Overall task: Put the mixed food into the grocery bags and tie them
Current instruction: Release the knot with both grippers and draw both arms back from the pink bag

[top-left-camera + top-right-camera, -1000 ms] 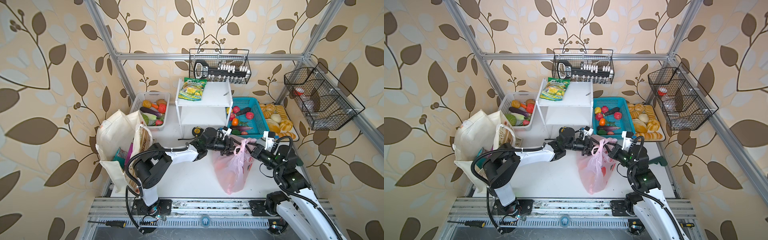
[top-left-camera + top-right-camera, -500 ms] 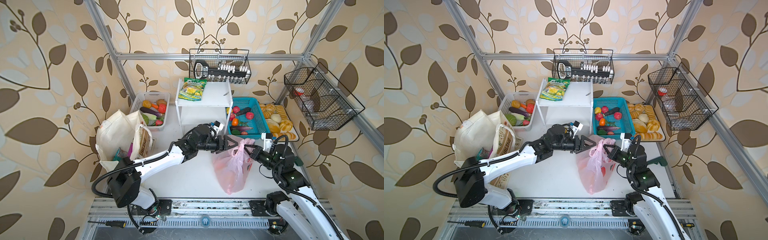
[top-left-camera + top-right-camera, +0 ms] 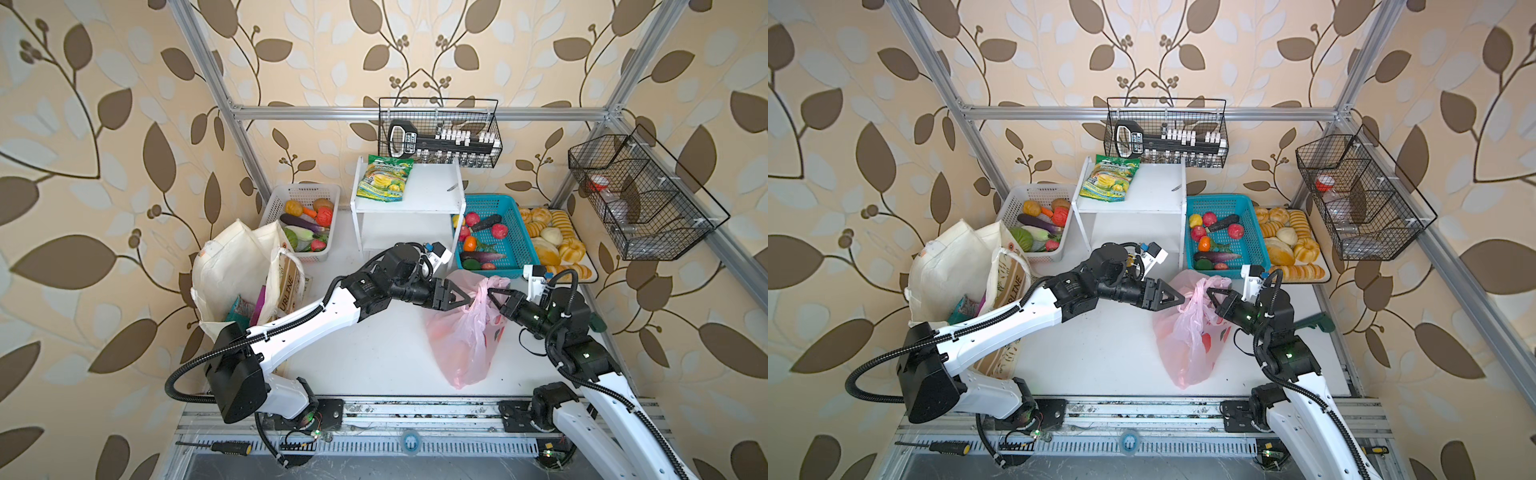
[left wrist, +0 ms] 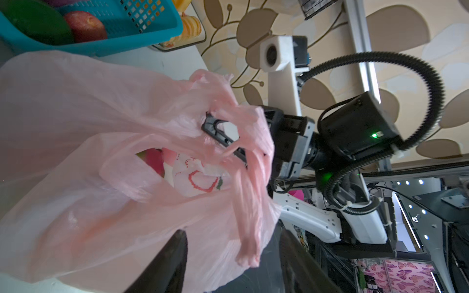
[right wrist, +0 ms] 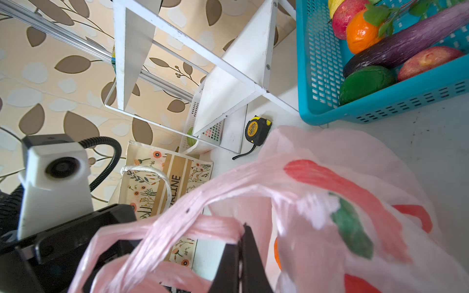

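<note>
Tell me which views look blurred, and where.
Left wrist view: the left gripper is a dark, unfocused blur, the pink bag beside it soft. Right wrist view: the bag's near side is blurred, the blue basket sharp. Both top views: sharp, evenly lit.

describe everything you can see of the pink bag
The pink bag is thin, translucent plastic with a red fruit print and loop handles. It slumps on the white table before the teal basket, mouth open, toy fruit visible inside. The right gripper, jaws shut, pinches a bunched handle; the left gripper, jaws open, is at the opposite edge.
</note>
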{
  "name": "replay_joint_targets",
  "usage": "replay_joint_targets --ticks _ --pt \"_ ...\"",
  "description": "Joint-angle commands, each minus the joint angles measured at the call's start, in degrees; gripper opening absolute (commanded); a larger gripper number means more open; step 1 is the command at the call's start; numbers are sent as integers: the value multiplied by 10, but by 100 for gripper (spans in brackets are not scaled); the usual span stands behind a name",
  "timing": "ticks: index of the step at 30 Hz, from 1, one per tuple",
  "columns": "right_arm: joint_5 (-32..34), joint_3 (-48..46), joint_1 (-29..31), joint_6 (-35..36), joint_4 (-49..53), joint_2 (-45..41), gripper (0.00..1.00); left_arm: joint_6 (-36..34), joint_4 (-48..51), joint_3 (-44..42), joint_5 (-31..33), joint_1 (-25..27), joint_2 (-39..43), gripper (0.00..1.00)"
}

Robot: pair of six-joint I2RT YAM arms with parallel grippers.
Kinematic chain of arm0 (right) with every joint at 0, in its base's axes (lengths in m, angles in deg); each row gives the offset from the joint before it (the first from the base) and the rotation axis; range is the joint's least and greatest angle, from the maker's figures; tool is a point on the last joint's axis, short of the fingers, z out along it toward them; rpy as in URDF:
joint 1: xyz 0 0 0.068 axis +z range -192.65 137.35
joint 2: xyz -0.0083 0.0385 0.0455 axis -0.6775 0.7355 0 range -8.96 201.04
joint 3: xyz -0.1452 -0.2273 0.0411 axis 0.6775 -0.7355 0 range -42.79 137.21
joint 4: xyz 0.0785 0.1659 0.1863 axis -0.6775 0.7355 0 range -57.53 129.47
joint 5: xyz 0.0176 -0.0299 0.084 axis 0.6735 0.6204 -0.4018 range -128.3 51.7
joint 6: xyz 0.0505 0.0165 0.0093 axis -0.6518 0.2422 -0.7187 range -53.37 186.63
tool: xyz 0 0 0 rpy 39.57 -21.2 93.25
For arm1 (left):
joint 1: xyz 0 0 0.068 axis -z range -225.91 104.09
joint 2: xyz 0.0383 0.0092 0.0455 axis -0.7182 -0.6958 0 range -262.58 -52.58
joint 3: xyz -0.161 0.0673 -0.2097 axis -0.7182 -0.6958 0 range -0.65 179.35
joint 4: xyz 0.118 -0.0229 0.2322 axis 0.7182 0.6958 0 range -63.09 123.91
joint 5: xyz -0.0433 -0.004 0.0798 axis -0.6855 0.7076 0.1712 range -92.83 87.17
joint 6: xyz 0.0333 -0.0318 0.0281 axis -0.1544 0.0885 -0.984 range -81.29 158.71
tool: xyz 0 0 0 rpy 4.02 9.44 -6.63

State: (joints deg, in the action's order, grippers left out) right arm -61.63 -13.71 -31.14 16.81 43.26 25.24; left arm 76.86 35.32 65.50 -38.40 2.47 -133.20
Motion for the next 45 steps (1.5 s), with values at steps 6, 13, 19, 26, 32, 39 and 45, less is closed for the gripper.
replay_joint_targets --ticks 6,13,19,26,32,39,45 --pt "5 23 1 1 5 -3 0 -11 -30 36 -77 3 -32 46" --pt "-3 36 1 6 30 -8 0 -28 29 41 -1 1 -23 0" --pt "-1 111 1 55 204 -13 0 10 30 -9 78 -38 24 0" --pt "67 197 1 125 377 -20 0 6 46 -32 84 -75 61 0" --pt "168 241 1 146 442 -8 0 10 61 -60 119 -86 99 0" --pt "233 231 1 159 439 21 0 -17 117 -76 161 -91 119 0" --pt "293 115 0 115 353 18 0 5 151 -148 262 -131 148 0"
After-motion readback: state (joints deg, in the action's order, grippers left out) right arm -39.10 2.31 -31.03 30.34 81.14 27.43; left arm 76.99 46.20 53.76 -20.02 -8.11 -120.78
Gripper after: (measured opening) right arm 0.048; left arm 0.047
